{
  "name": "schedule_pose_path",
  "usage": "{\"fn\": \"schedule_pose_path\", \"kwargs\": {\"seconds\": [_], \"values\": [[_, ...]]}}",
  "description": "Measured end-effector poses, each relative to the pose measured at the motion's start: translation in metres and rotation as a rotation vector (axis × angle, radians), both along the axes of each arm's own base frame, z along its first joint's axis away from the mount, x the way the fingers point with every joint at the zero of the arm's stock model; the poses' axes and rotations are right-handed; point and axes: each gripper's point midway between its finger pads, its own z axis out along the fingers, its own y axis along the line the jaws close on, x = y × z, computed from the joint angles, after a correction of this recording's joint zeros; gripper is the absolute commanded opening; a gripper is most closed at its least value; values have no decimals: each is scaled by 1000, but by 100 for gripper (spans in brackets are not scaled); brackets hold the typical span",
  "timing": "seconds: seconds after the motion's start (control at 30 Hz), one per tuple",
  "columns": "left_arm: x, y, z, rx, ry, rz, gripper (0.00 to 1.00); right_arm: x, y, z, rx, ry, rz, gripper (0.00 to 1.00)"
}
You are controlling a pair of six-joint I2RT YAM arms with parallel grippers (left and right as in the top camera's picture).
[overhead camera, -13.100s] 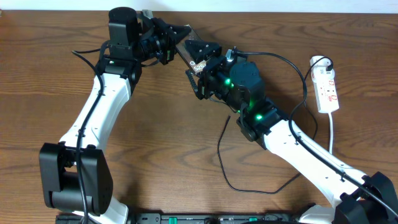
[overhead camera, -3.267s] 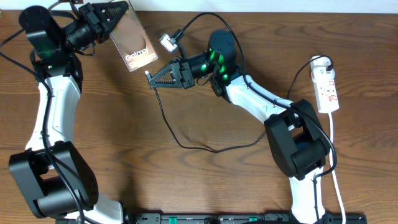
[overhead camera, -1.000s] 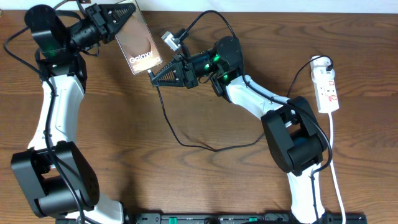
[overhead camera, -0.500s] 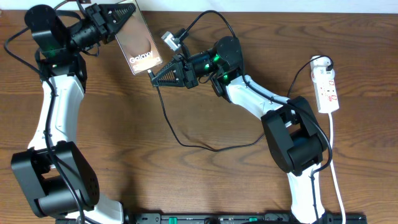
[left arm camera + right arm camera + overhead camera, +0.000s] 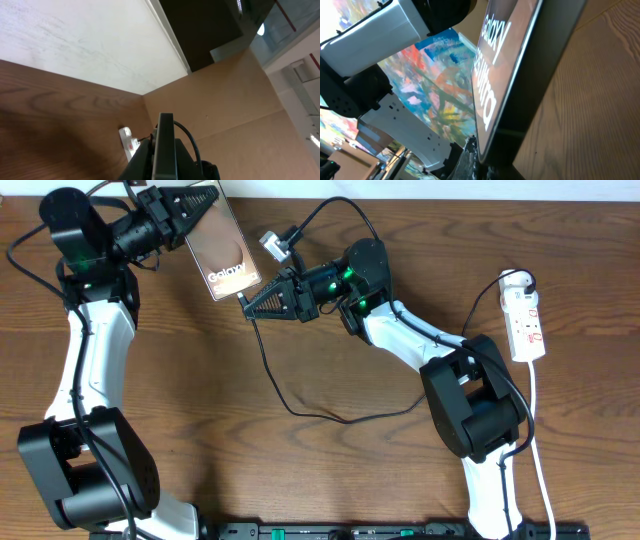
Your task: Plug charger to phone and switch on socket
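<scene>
In the overhead view the phone (image 5: 226, 256) is held up off the table at the back left, its "Galaxy" lettering facing up. My left gripper (image 5: 196, 214) is shut on its upper end. My right gripper (image 5: 248, 300) is shut on the plug tip of the charger (image 5: 290, 405), and the tip sits against the phone's lower edge. Whether it is seated I cannot tell. The left wrist view shows the phone (image 5: 164, 145) edge-on between the jaws. The right wrist view shows the phone (image 5: 520, 75) close up above my gripper (image 5: 475, 162). The white socket (image 5: 526, 320) lies at the far right.
The charger's black cable loops across the wooden table (image 5: 200, 440) from my right gripper down to the middle and back towards the right arm. The socket (image 5: 129, 145) shows small in the left wrist view. A white lead (image 5: 535, 410) runs from the socket towards the front.
Nothing has moved over the last second. A few seconds ago the phone and the plug tip stood slightly farther apart; both grippers have since closed that gap.
</scene>
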Motion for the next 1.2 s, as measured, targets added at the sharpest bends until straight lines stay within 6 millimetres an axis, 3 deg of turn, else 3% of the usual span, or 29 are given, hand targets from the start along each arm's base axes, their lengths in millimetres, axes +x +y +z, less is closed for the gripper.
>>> {"fn": "schedule_pose_path", "kwargs": {"seconds": [1.2], "values": [[1, -1, 1, 6, -13, 5, 7, 0, 0, 8, -32, 120, -9, 1]]}}
